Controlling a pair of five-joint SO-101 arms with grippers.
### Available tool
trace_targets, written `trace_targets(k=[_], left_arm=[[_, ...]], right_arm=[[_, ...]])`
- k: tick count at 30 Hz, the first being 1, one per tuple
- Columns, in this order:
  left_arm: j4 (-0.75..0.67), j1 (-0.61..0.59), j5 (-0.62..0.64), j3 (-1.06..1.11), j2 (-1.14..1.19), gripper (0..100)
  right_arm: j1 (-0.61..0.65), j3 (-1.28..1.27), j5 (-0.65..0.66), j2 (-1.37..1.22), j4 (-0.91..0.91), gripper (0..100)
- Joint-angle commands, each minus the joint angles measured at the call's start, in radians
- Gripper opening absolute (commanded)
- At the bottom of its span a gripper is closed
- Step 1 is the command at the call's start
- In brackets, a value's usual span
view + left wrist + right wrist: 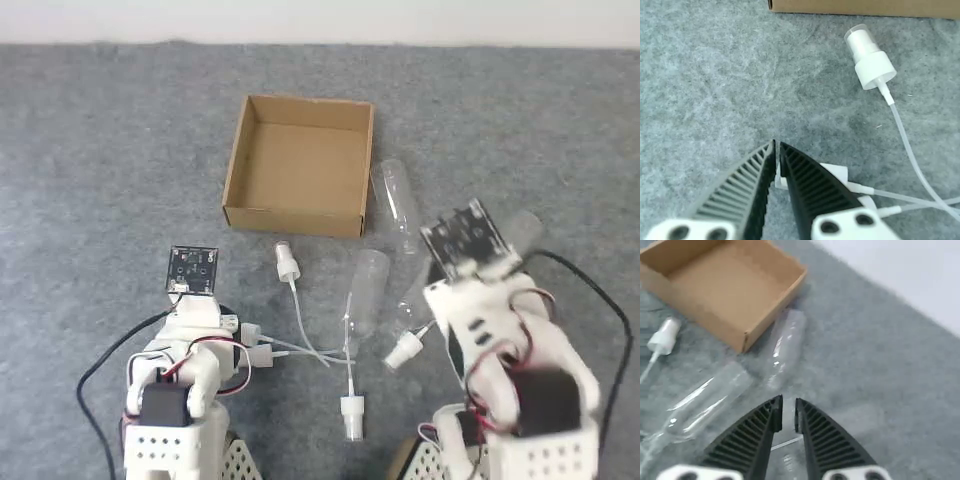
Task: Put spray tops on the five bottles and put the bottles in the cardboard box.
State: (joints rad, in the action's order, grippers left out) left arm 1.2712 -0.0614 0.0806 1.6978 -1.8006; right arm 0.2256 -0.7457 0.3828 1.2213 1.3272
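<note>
grey carpet (100, 150) covers the table. the open cardboard box (290, 218) sits at the far middle. my left gripper (777, 146) hangs low over the carpet, fingers pressed together. my right gripper (788, 402) has its fingers all but closed, a thin slit between them, above a clear bottle (522, 230). a second bottle (395, 200) lies just beside the box's right wall, and a third (367, 290) lies nearer me. i see loose spray tops on the carpet: one (287, 262) in front of the box, one (352, 415) between my arms, and one (835, 172) touching the left gripper's fingers.
</note>
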Motion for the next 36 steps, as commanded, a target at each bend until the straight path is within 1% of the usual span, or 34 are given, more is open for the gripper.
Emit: trace_targets(k=[1,7,11,16,19,27,36], left_arm=[[-0.008,0.000,-0.006,-0.013,-0.018,1],[-0.008,0.000,-0.006,-0.013,-0.018,1],[-0.008,0.000,-0.006,-0.013,-0.018,1],[-0.008,0.000,-0.006,-0.013,-0.018,1],[-0.008,0.000,-0.006,-0.013,-0.018,1],[-0.008,0.000,-0.006,-0.013,-0.018,1],[-0.008,0.000,-0.006,-0.013,-0.018,1]], right_arm=[[0.068,0.064,-0.077,-0.117,0.007,12.4],[0.189,0.114,-0.166,-0.312,-0.004,13.6],[0.263,0.187,-0.278,-0.444,-0.002,13.7],[0.318,0.256,-0.430,-0.610,-0.004,13.8],[0.320,0.298,-0.508,-0.713,-0.010,13.8],[0.321,0.311,-0.710,-0.943,-0.165,13.8],[0.320,0.315,-0.741,-1.086,-0.176,13.9]])
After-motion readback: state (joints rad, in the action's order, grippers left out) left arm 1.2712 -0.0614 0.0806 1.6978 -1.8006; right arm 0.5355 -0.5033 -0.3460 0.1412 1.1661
